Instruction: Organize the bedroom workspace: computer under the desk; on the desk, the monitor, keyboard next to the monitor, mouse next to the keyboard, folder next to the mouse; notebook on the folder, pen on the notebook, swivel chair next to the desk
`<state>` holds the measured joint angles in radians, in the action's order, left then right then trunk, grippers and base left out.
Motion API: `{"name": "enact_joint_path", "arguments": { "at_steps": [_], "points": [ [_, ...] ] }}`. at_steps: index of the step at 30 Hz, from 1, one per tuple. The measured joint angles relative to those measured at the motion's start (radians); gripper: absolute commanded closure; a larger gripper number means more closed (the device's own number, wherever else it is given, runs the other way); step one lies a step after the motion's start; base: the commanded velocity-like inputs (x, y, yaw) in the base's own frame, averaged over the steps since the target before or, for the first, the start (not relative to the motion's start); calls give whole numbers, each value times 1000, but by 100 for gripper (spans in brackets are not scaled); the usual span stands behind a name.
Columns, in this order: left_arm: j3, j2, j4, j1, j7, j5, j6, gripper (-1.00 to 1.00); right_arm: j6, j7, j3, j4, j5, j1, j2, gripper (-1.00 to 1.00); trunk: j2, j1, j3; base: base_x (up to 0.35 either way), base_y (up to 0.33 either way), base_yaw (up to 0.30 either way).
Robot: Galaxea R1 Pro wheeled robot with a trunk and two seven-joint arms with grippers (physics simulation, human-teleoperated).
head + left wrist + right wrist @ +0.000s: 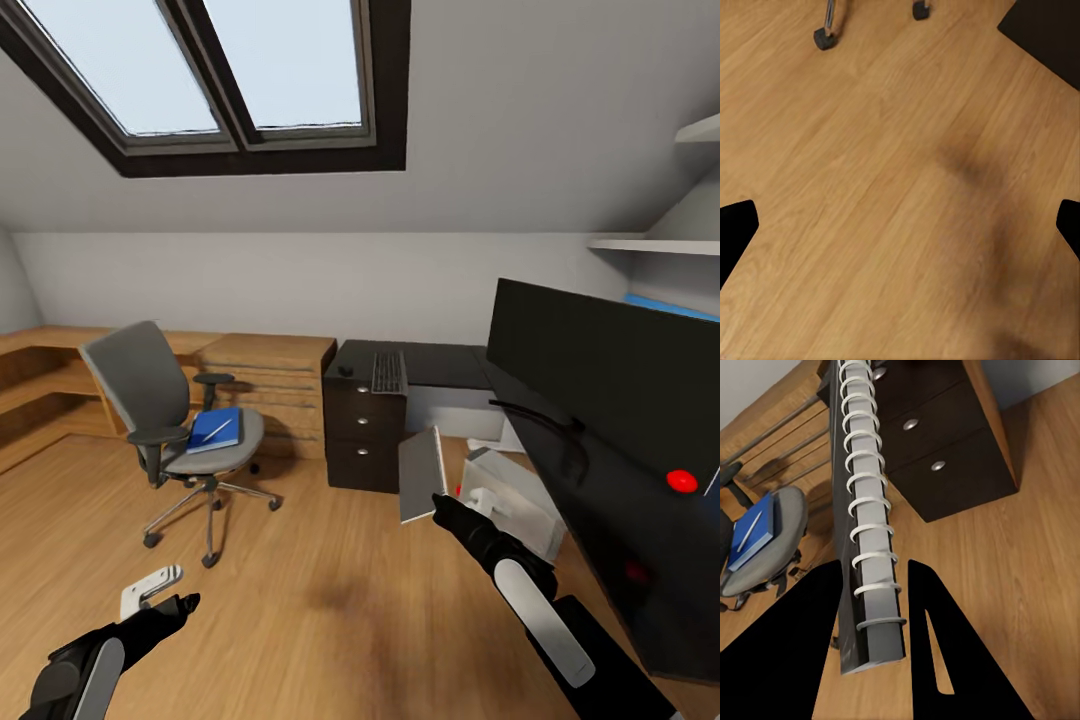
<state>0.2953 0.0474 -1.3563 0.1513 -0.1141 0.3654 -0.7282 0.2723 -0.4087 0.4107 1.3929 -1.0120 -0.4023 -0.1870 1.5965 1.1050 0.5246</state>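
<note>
Holding notebook point(421, 474) in my closed right pincer point(440, 503), left pincer point(900, 225) open and empty; folder point(214, 429) and pen point(213, 431) remain on chair point(165, 420).

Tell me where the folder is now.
In the head view, the folder lies on the chair seat, left of the wooden chest, with a pen on top.

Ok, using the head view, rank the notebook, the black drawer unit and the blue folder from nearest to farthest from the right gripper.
1. The notebook: held upright in the right gripper itself.
2. The black drawer unit: on the floor just behind the notebook, under the desk end.
3. The blue folder: farthest, lying on the swivel chair seat across the floor, on the left arm's side.
</note>
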Motion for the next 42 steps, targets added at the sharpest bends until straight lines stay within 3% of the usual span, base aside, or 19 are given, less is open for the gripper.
{"name": "enact_joint_path", "arguments": {
  "at_steps": [22,42],
  "points": [
    [1,0,0,0,2,1,0,-100,-2,0,0,-1,-1,0,-1,100,0,0,0,328,4,0],
    [1,0,0,0,2,1,0,-100,0,-1,-2,0,-6,0,0,100,0,0,0,328,92,-34]
  ]
}}
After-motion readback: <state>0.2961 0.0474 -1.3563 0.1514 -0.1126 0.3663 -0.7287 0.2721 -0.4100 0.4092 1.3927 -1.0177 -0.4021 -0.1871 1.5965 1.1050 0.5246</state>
